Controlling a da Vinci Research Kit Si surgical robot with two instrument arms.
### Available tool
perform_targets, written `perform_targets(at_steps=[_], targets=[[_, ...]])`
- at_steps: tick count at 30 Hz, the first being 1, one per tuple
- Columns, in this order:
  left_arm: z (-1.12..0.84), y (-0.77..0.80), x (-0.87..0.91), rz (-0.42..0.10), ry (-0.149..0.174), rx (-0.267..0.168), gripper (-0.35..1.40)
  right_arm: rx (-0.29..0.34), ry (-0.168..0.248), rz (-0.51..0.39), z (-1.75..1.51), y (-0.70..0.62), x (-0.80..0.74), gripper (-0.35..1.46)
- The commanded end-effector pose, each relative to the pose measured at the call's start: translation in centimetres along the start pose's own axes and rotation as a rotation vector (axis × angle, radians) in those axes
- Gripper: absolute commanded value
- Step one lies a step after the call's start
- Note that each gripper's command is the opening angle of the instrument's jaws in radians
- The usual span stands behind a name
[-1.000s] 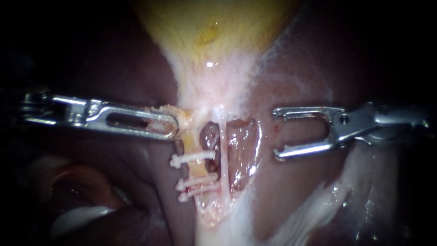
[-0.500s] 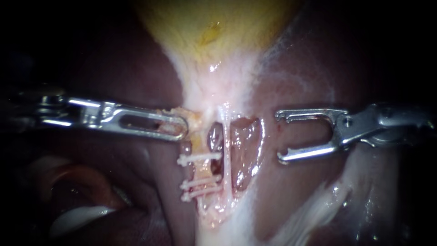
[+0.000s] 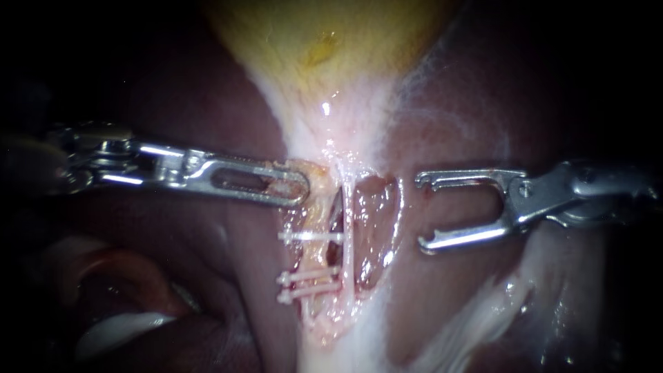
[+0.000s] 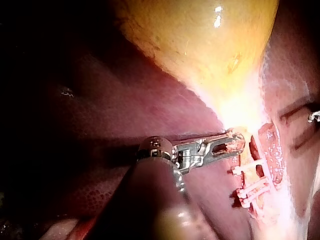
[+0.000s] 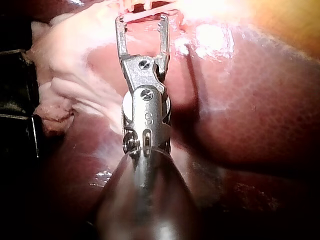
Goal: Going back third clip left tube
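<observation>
With three white clips (image 3: 308, 277) across the left tube (image 3: 312, 257), the right instrument (image 3: 423, 212), its end effector spread and empty, stands well apart over the liver (image 3: 442, 290) (no brand shows) and, I judge, need only back out, while the left instrument (image 3: 297, 190) pinches yellowish tissue (image 3: 312, 181) at the tube's top.

Endoscope close on the clips (image 3: 311, 236) — both wrist views share them.

Clips (image 3: 309, 276) on left tube (image 3: 312, 257), gallbladder (image 3: 324, 48) above
</observation>
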Motion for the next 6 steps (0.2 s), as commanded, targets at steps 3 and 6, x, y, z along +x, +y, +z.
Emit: perform_targets(at_steps=[3, 6], targets=[[0.0, 0.0, 0.01, 0.0, 0.001, 0.001, -0.35, 0.001, 0.0, 0.0, 0.0, 0.0, 0.0, 0.5], [0.0, 0.0, 0.0, 0.0, 0.001, 0.001, -0.35, 0.001, 0.0, 0.0, 0.0, 0.0, 0.0, 0.5]])
